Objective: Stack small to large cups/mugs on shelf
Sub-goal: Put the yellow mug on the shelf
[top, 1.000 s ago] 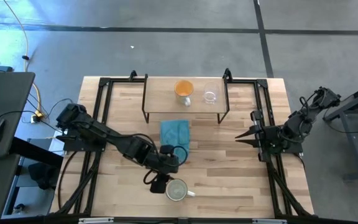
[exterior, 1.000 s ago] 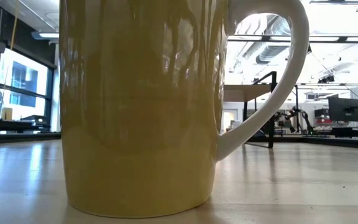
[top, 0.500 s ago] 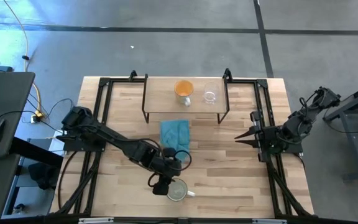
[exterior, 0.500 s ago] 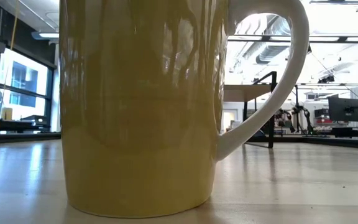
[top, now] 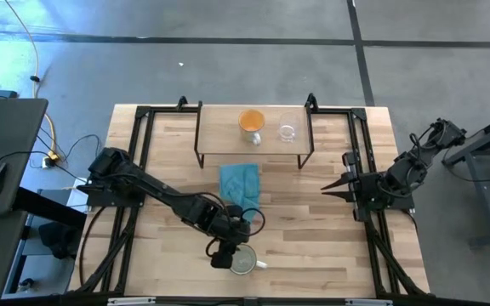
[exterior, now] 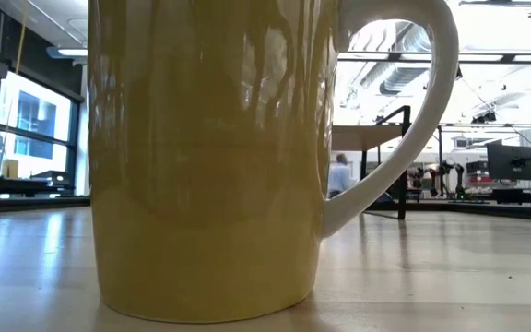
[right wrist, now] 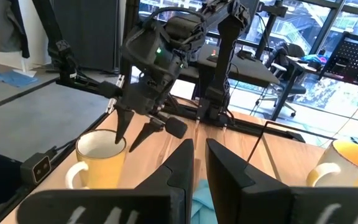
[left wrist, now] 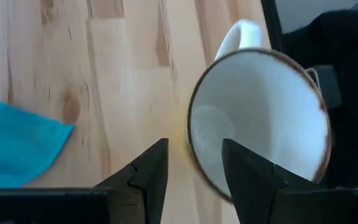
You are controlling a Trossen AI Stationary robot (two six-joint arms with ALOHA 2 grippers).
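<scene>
The cream mug (top: 243, 262) stands upright on its base near the table's near edge, its pale handle (top: 262, 264) pointing toward the table's right; it fills the low view (exterior: 210, 157). My left gripper (top: 222, 255) is open at the mug's left rim. In the left wrist view (left wrist: 194, 162) one finger stands outside the wall and one over the hollow; I cannot tell whether they touch it. On the shelf (top: 224, 136) stand the orange mug (top: 252, 121) and the clear glass cup (top: 288, 132). My right gripper (top: 326, 189) waits by the right edge, open by a narrow gap (right wrist: 199, 149).
A teal cloth (top: 239, 183) lies flat on the table between the shelf and the cream mug, just behind my left arm's wrist. Black frame rails (top: 139, 161) run along both sides of the table. Bare wood lies right of the mug.
My left gripper has come down a short way, closing on the cream mug's rim. The mug has stayed where it was.
</scene>
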